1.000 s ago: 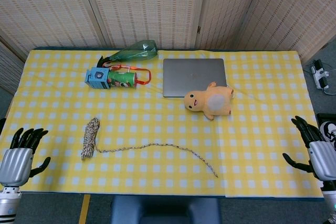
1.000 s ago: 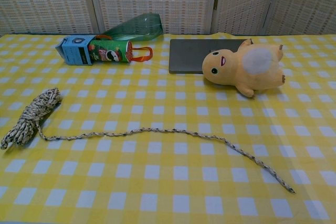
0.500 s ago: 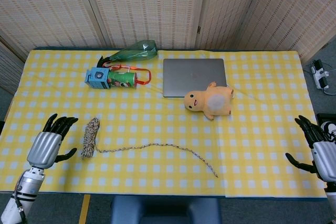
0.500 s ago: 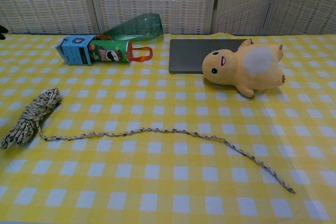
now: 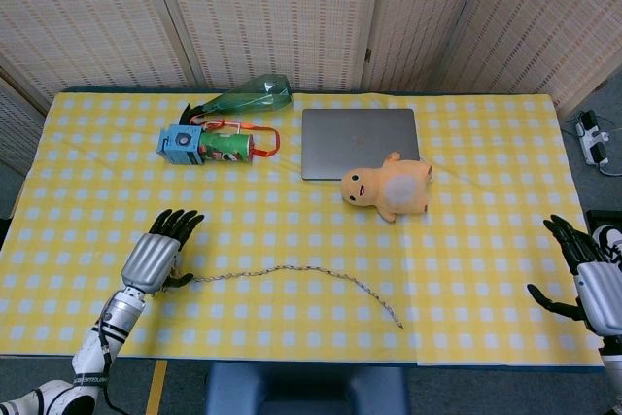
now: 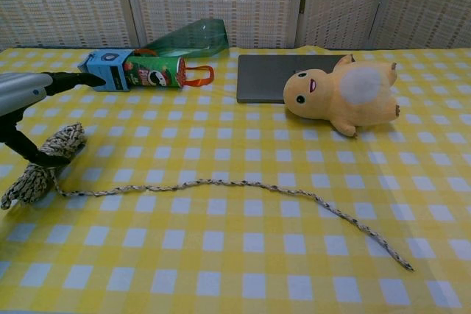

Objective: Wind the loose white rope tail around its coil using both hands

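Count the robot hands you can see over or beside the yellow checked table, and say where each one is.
2. The left hand is over the rope coil at the table's near left; the right hand is off the table's right edge, away from the rope.

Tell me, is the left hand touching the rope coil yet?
Cannot tell. The head view has the left hand covering the rope coil; the chest view shows its thumb at the coil, contact unclear.

I take this for a staged test room: woven screens (image 5: 262,7) wall off my surface (image 5: 486,269), its checked cloth strewn with a toy (image 5: 389,187), laptop (image 5: 359,142), and can (image 5: 225,146) beyond my fingers (image 5: 180,223).
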